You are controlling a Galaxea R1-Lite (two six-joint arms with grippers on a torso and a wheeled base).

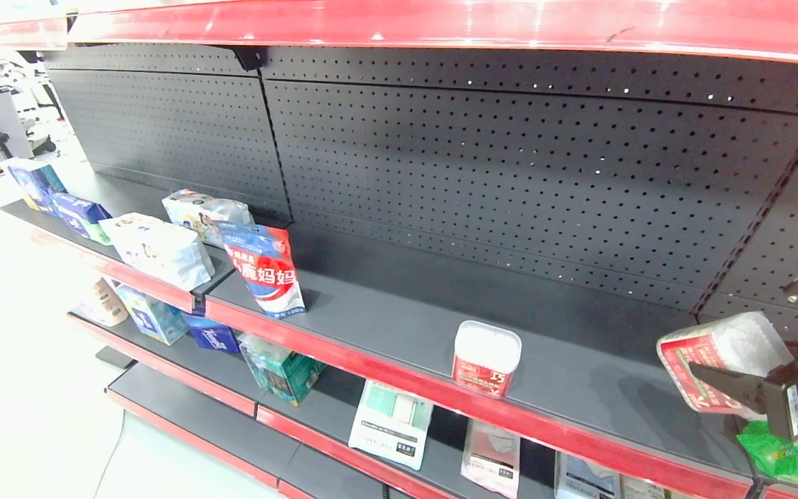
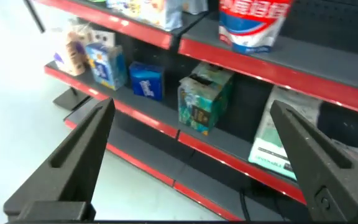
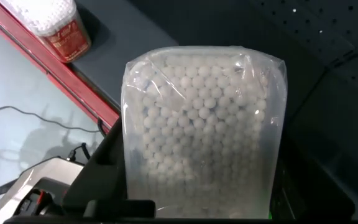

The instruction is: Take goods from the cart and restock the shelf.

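Tub (image 1: 724, 350) gripped by right end effector (image 3: 201, 149), white balls (image 3: 197, 99) visible from wrist, left end effector (image 2: 191, 106) splayed

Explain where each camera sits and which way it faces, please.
Head view: on the robot's head, looking forward and down at the shelf; the right pincer shows at the right edge, shut on the held tub.
Left wrist view: on the left arm, facing the lower shelves; the open left pincer frames a green box.
Right wrist view: on the right arm, looking along its pincer at the held tub.
Shared: head and right wrist views both show the standing tub at the shelf's front edge.
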